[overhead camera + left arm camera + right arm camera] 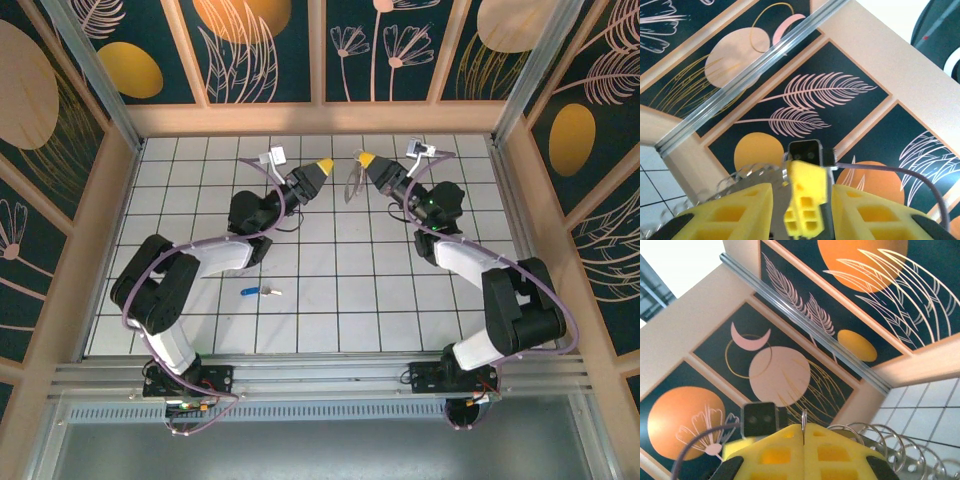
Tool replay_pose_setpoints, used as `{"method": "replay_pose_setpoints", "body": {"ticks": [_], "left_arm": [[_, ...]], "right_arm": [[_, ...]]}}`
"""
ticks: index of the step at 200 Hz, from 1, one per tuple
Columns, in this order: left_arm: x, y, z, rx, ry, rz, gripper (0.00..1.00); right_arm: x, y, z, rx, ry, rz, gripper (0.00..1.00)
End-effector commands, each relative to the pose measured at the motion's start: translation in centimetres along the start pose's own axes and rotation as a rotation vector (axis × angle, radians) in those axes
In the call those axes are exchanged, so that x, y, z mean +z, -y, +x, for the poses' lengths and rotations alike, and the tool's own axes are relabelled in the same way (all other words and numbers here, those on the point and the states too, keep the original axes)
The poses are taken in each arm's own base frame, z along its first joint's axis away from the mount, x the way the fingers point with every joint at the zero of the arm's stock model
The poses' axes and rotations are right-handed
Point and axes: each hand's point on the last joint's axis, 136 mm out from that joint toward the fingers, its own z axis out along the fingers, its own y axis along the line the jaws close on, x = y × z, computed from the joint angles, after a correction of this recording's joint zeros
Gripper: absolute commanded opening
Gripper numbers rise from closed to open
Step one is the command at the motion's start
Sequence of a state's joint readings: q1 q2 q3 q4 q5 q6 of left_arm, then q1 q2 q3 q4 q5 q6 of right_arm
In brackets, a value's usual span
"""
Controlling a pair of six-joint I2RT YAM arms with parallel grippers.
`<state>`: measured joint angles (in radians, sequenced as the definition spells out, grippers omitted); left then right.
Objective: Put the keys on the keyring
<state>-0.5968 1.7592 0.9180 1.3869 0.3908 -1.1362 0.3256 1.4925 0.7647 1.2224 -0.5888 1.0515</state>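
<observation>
Black-and-white arms, purple cables, yellow gripper fingers.

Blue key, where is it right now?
In the top view, the blue-headed key lies flat on the white tiled table, left of centre, just on the near side of the left arm.

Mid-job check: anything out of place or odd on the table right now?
Yes: the blue-headed key lies alone on the near part of the table, far from both raised pincers. The right pincer is shut on the keyring; the left pincer faces it open, holding nothing.
</observation>
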Motion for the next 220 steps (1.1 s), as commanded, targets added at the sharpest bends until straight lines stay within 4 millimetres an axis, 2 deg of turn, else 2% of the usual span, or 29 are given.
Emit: {"method": "replay_pose_setpoints", "body": {"ticks": [1, 39, 47, 94, 220], "left_arm": [[1.0, 1.3, -0.7, -0.010, 0.032, 0.059, 0.36], [1.0, 0.8, -0.7, -0.009, 0.042, 0.054, 0.36], [1.6, 1.7, -1.4, 0.003, 0.056, 0.078, 0.37], [1.7, 2.0, -1.9, 0.032, 0.074, 0.076, 0.37], [2.4, 0.9, -1.7, 0.033, 0.067, 0.059, 0.38]], "right_arm": [[1.1, -3.6, -2.2, -0.024, 0.085, -0.113, 0.00], [2.0, -4.0, -1.6, -0.010, 0.072, -0.125, 0.00], [2.1, -3.9, -1.6, -0.007, 0.070, -0.123, 0.00], [2.5, -3.5, -0.6, 0.011, 0.049, -0.119, 0.00], [3.0, -3.4, 0.9, 0.022, 0.015, -0.123, 0.00]]}}
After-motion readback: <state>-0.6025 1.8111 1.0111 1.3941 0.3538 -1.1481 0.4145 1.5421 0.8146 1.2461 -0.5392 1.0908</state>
